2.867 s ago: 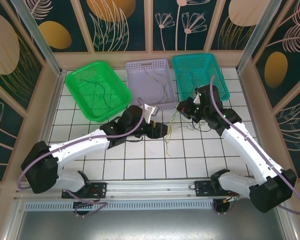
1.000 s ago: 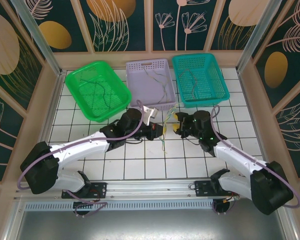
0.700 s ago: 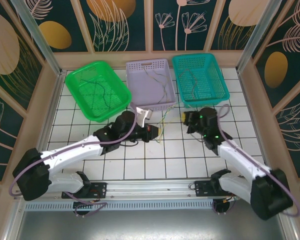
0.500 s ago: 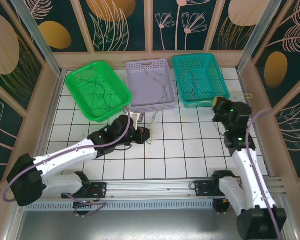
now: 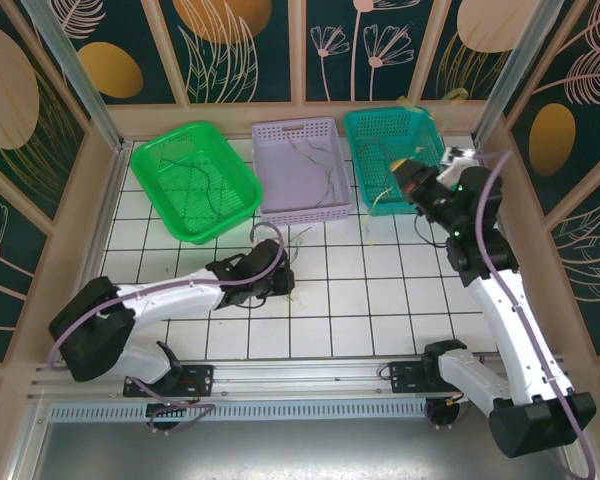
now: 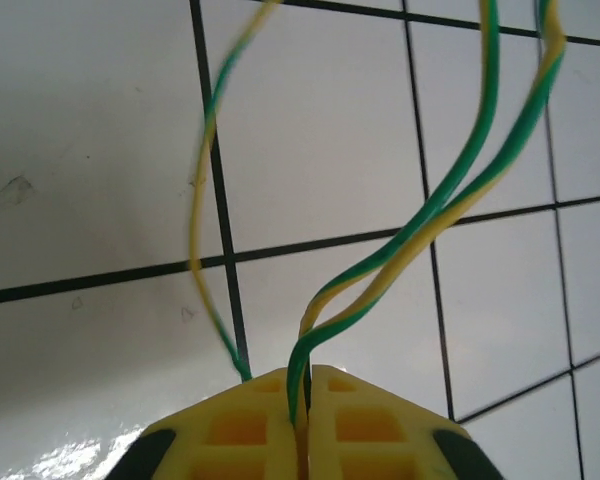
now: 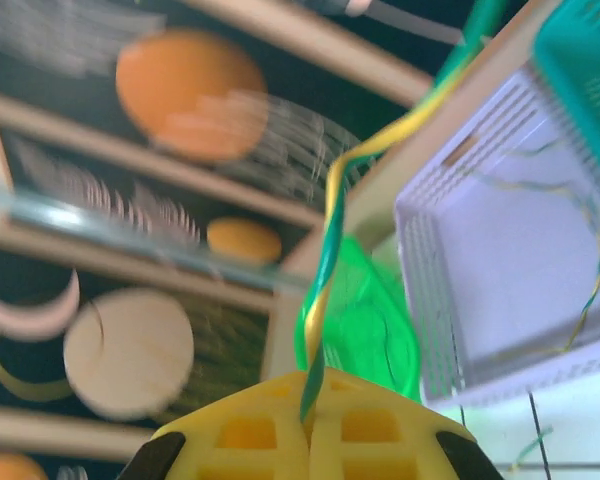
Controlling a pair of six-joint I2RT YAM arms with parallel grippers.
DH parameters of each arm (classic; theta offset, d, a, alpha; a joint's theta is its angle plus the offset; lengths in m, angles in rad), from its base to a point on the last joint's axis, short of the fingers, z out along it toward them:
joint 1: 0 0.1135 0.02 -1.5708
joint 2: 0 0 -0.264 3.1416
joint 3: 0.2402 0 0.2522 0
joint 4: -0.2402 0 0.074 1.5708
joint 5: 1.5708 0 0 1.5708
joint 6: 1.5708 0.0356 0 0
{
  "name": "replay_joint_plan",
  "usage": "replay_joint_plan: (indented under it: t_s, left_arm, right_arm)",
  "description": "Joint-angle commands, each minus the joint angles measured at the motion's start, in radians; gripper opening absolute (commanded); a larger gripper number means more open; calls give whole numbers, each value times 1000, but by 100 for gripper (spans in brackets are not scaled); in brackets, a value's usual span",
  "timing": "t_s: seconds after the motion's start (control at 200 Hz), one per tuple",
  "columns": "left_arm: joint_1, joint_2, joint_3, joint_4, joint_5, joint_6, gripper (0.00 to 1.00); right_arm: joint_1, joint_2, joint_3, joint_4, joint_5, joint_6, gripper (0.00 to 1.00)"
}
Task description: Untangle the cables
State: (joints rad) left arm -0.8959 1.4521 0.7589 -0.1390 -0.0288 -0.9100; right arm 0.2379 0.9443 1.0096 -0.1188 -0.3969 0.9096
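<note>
Yellow-green wires (image 6: 450, 208) sit pinched in the left gripper (image 6: 306, 378), low over the tiled table (image 6: 80, 130). The right gripper (image 7: 308, 390) clamps another strand (image 7: 331, 195) above the teal basket (image 5: 380, 113).

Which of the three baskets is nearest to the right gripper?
The teal basket, rightmost of the three: the right gripper, shut on a yellow-green cable, is over it. The others lie further left.

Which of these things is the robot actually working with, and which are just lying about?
In the job: yellow-green wires pinched in the left hand; yellow-green strand pinched in the right hand; green basket, lilac basket and teal basket holding thin wires.
Just there: purple arm cables; painted wall panels.
</note>
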Motion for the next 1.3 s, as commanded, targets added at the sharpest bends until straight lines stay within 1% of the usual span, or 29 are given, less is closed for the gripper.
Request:
replay_joint_plan:
  t_s: [0.0, 0.065, 0.11, 0.15, 0.245, 0.27, 0.395, 0.48, 0.556, 0.641, 0.681, 0.741, 0.791, 0.876, 0.946, 0.986, 1.086, 1.151, 1.241, 1.296]
  left_arm:
    - [14, 54, 101, 19, -31, -25, 41]
    - [17, 67, 142, -16, -39, -33, 51]
    - [20, 57, 166, -37, -54, -38, 56]
    - [22, 34, 183, -51, -70, -42, 59]
    - [34, -36, 207, -63, -103, -47, 62]
    - [36, -54, 245, -67, -110, -49, 63]
    - [57, -129, 328, -85, -135, -60, 66]
    - [72, -162, 396, -80, -142, -85, 68]
    - [84, -175, 462, -71, -146, -136, 69]
    - [91, -177, 521, -38, -143, -225, 69]
    - [93, -173, 535, -15, -133, -298, 70]
    - [94, -159, 539, 30, -101, -433, 70]
    - [95, -141, 539, 49, -71, -530, 70]
    - [98, -107, 525, 117, -5, -666, 71]
    - [98, -90, 508, 185, 16, -772, 72]
    - [97, -86, 499, 218, 8, -822, 73]
    - [101, -82, 475, 291, -52, -924, 74]
    - [113, -69, 470, 299, -70, -975, 73]
    - [126, -52, 449, 320, -79, -1049, 71]
    - [136, -48, 421, 338, -93, -1076, 67]
  right_arm:
    - [55, 1, -18, 11, -119, -329, 0]
    - [65, 8, -33, -4, -145, -413, 0]
    - [73, 14, -35, -21, -149, -468, 0]
    - [84, 21, -30, -48, -125, -510, 0]
    - [94, 42, -10, -101, -80, -575, 0]
    - [98, 47, -4, -111, -64, -585, 0]
    - [134, 65, 9, -131, 5, -634, 0]
    - [177, 79, 17, -148, 96, -657, 0]
    - [217, 87, 23, -158, 190, -666, 0]
    - [270, 99, 31, -163, 276, -674, 0]
    - [292, 99, 27, -149, 305, -676, 0]
    - [304, 101, 20, -129, 328, -673, 0]
    - [335, 106, 17, -117, 337, -671, 0]
    - [369, 120, 21, -109, 352, -666, 0]
    - [405, 129, 25, -105, 370, -672, 0]
    - [425, 132, 27, -109, 385, -676, 0]
    - [475, 140, 26, -110, 408, -683, 0]
    - [501, 140, 21, -106, 435, -684, 0]
    - [532, 142, 17, -99, 449, -680, 0]
    - [552, 140, 17, -98, 454, -679, 0]
